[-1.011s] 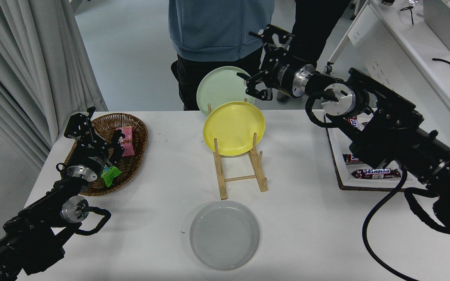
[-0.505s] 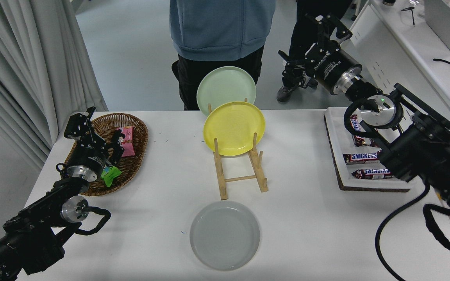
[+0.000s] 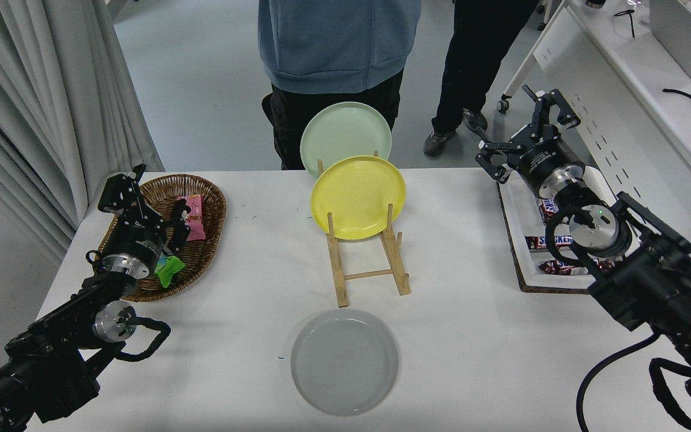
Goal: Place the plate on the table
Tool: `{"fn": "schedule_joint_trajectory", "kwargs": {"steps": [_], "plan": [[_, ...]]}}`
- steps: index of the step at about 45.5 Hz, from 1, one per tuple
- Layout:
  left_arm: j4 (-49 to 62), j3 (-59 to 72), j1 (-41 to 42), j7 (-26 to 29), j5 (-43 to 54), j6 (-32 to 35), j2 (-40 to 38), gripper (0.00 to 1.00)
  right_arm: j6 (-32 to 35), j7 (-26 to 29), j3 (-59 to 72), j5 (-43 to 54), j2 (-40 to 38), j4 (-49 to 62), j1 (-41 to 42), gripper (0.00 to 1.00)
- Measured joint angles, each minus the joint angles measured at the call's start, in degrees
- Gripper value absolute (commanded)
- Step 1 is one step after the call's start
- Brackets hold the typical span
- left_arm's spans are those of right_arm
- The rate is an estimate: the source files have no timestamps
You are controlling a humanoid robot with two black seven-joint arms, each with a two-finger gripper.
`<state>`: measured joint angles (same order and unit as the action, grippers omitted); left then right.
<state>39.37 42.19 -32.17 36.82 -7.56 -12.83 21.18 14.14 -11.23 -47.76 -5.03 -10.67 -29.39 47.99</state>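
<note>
- Light-grey plate: lies flat on the white table at lower centre, just below the wooden rack; the placing appears done.
- Right gripper, upper right: jaws spread wide and empty; a clean finish calls for a retreat clear of the rack and the snack tray.
- Left gripper: parked at lower left over the wicker basket; jaw state cannot be told.
- Pale green plate is partly hidden behind the yellow plate.

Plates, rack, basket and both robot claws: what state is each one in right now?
Grey plate: flat on the table.
Yellow plate: upright in the rack.
Green plate: upright behind it.
Basket: holds snack packets.
Left gripper: parked over the basket.
Right gripper: open, empty.
</note>
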Motion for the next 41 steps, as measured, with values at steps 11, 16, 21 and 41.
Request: {"fn": "schedule_joint_trajectory", "kwargs": {"steps": [11,16,21,41], "plan": [[0.0,0.0,0.0,0.0,0.0,0.0,0.0,1.0,-1.91,-2.34,-2.22,-0.87,2.85,1.57,-3.56,0.99],[0.0,0.0,0.0,0.0,0.0,0.0,0.0,1.0,-2.38,-3.64,-3.95,-0.94,3.77,2.23,-4.47,0.99],[0.0,0.0,0.0,0.0,0.0,0.0,0.0,1.0,-2.63,-4.48,-4.87,-0.77,4.35,2.55,-5.73,0.99],[0.0,0.0,0.0,0.0,0.0,0.0,0.0,1.0,-0.48,-5.47,-3.44,0.96,4.76,3.1,-8.04,0.99]]}}
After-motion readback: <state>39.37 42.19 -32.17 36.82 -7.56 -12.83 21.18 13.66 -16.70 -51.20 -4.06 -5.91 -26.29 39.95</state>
